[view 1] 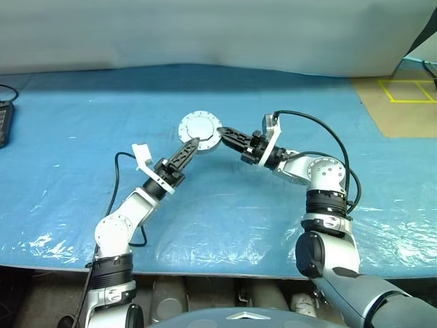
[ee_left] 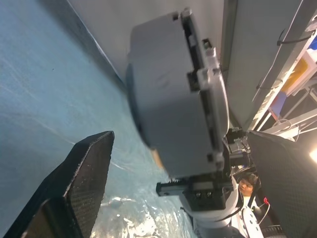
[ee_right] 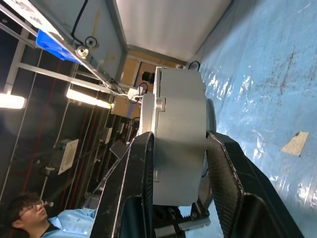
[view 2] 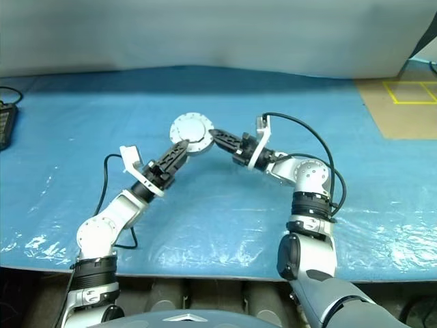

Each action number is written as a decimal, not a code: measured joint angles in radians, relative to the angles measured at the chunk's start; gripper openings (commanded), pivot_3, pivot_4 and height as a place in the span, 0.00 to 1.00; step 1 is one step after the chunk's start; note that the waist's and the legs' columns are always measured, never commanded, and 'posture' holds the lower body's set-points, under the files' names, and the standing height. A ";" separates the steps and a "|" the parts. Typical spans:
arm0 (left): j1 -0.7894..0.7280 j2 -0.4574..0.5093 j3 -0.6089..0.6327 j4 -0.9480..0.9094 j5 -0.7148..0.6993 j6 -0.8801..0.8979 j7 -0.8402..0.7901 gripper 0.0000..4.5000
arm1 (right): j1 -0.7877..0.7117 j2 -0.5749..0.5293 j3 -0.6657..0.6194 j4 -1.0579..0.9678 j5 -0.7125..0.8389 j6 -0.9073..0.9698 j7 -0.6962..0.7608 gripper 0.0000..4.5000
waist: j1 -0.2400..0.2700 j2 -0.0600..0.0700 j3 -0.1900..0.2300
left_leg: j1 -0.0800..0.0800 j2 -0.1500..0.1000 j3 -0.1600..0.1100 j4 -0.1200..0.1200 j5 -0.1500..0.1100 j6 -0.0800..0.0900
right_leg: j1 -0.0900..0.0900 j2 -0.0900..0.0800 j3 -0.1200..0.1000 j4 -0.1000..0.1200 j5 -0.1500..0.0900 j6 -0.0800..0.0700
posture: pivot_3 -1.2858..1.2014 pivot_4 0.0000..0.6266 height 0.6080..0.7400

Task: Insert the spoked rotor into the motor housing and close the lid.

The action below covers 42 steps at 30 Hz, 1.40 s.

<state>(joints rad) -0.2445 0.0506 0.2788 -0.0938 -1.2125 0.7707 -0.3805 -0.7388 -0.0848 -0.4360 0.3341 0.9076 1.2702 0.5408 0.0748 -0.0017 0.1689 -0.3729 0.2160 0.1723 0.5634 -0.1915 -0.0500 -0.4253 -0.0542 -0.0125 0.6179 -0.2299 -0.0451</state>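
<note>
Two arms reach forward over the blue sheeted table [view 1: 287, 219] and meet at its middle, forearms angled inward so that the grippers point toward each other. The right gripper [ee_right: 179, 148] comes in from the right with its wrist bent, and its two black fingers [ee_right: 136, 173] are clamped on the motor housing [ee_right: 181, 148], one against the flanged face and the other against the opposite face, so the silver can is held up off the table. From the head views the lid [view 1: 200, 130] faces upward as a pale grey disc with a toothed rim, seated flush on the housing. The left gripper [view 1: 192, 146] rises from the lower left along a straight forearm, its tip over the lid's near edge. Its fingers are spread wide and grasp nothing; in the left wrist view one black finger [ee_left: 79, 183] stands apart from the housing's grey wall. A person sits in the background of both wrist views.
</note>
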 measured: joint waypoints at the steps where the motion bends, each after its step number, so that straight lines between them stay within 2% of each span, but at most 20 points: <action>1: -0.011 -0.008 0.005 0.004 -0.004 -0.004 0.005 0.99 | 0.007 -0.001 0.005 -0.005 0.001 0.003 0.000 0.27 | 0.000 0.000 0.000 | 0.000 0.000 0.000 0.000 0.000 0.000 | 0.000 0.000 0.000 0.000 0.000 0.000 | 0.52 0.24 1.00; 11: -0.078 -0.036 0.005 0.062 0.010 -0.034 0.010 0.99 | 0.050 0.002 0.072 -0.079 0.018 0.025 0.008 0.27 | -0.002 0.000 0.000 | 0.000 -0.001 -0.001 0.001 0.000 0.000 | 0.000 0.000 0.000 0.000 0.001 0.002 | 0.52 0.24 1.00; 14: -0.079 -0.040 -0.001 0.073 0.026 -0.046 -0.003 0.86 | 0.051 -0.002 0.080 -0.083 0.019 0.020 0.010 0.27 | -0.001 -0.001 0.000 | 0.000 -0.002 -0.002 0.001 0.000 0.000 | 0.001 0.000 0.000 0.000 0.001 0.002 | 0.52 0.24 1.00; 17: -0.079 -0.046 0.003 0.081 0.032 -0.059 -0.006 0.64 | 0.051 -0.003 0.084 -0.083 0.026 0.014 0.015 0.27 | -0.001 -0.001 0.000 | 0.000 -0.002 -0.002 0.001 0.000 0.000 | 0.001 0.000 0.000 0.000 0.001 0.002 | 0.52 0.24 1.00; 18: -0.079 -0.052 0.006 0.082 0.027 -0.061 -0.014 0.60 | 0.051 -0.001 0.084 -0.083 0.027 0.008 0.016 0.27 | -0.001 -0.001 0.000 | 0.000 -0.002 -0.002 0.002 0.000 0.000 | 0.001 0.000 0.000 0.001 0.001 0.002 | 0.52 0.24 1.00; 25: -0.079 -0.060 0.014 0.089 0.022 -0.066 0.000 0.58 | 0.051 -0.001 0.104 -0.066 0.016 -0.045 0.028 0.27 | -0.001 -0.001 0.000 | 0.000 -0.002 -0.002 0.003 0.000 0.000 | 0.001 -0.001 0.000 0.002 0.001 0.002 | 0.52 0.24 1.00; 32: -0.081 -0.061 0.009 0.117 0.068 -0.081 0.033 0.58 | 0.049 -0.021 0.152 -0.047 -0.067 -0.239 0.090 0.77 | -0.001 -0.001 0.000 | -0.001 -0.002 -0.003 0.006 0.000 0.000 | 0.001 -0.001 0.000 0.003 0.002 0.003 | 0.52 0.24 1.00; 38: -0.129 -0.068 0.035 0.239 0.214 -0.234 0.092 0.58 | 0.028 0.011 0.126 0.030 -0.171 -0.559 0.062 0.77 | -0.005 -0.001 0.001 | -0.001 -0.001 -0.003 0.009 0.000 0.000 | 0.001 -0.001 0.000 0.005 0.002 0.003 | 0.52 0.24 1.00; 42: -0.292 -0.035 0.146 0.475 0.276 -0.394 0.163 0.58 | 0.030 -0.016 0.151 0.049 -0.224 -0.640 0.086 0.77 | -0.004 -0.003 0.002 | -0.002 -0.001 -0.005 0.012 0.000 0.001 | 0.001 0.000 0.000 0.006 0.002 0.004 | 0.52 0.24 1.00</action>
<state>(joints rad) -0.5368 0.0158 0.4243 0.3808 -0.9364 0.3763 -0.2172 -0.7091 -0.1009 -0.2847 0.3828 0.6836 0.6304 0.6271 0.0703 -0.0048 0.1706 -0.3752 0.2146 0.1675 0.5753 -0.1912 -0.0495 -0.4240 -0.0545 -0.0121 0.6236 -0.2276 -0.0415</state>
